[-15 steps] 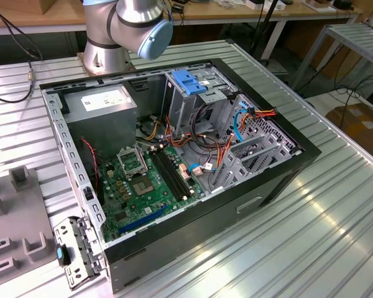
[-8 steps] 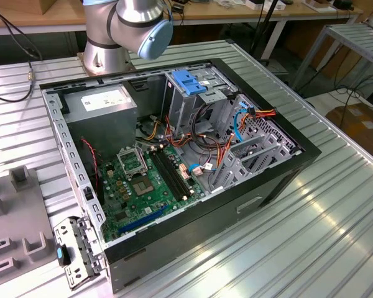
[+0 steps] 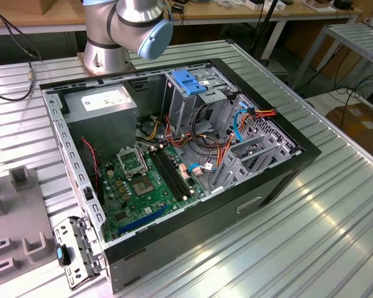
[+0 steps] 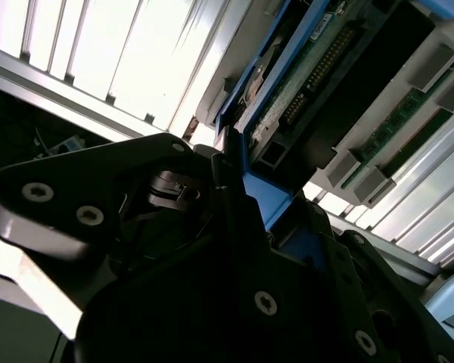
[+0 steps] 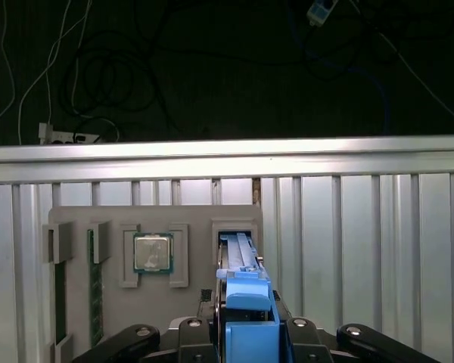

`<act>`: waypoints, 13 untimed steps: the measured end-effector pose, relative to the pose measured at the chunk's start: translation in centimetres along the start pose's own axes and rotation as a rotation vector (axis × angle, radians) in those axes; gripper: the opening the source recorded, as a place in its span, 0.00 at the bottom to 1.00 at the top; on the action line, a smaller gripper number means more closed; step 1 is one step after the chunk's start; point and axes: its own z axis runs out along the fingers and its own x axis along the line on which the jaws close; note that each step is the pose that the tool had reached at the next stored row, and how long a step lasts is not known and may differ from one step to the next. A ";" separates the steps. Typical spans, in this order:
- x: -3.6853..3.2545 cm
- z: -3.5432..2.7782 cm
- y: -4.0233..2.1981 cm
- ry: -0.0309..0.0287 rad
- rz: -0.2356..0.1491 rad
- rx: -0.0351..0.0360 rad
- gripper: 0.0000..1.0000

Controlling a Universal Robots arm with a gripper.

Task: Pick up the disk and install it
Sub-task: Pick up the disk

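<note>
1. Grip risk: in the first wrist view the gripper (image 5: pixel 250 327) was clamped on the blue carrier frame (image 5: pixel 248 291) at one end of the disk (image 5: pixel 240 253). In my judgement, a hold on plastic at one end alone could let the drive pivot or slip.
2. Slot risk: the disk stood on edge along a narrow slot of the grey fixture tray (image 5: pixel 76 219). A skewed pull could bind it against the slot walls or drag the tray, disturbing the processor (image 5: pixel 153 252) just beside it.
3. Board risk: the second wrist view showed the drive's bare circuit board (image 4: pixel 306 87). A knock there could damage it.
4. Case risk: in the exterior view the drive cage (image 3: pixel 186 105) stood at one o'clock of the motherboard (image 3: pixel 149 180). Loose cables (image 3: pixel 211 133) at the cage's five o'clock could snag an incoming drive.
5. Position: the disk lay between the fingers, touching both, and ran straight ahead from the fingertips. Whether its far end rested in the slot could not be told. In the exterior view, the tray sat at about eight o'clock of the computer case (image 3: pixel 298 155).
</note>
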 end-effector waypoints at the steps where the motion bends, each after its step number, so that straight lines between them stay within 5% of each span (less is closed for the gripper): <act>1: 0.00 -0.11 0.00 0.0000 0.000 0.0001 0.37; 13: 0.02 -1.30 0.00 -0.0001 0.000 0.0001 0.37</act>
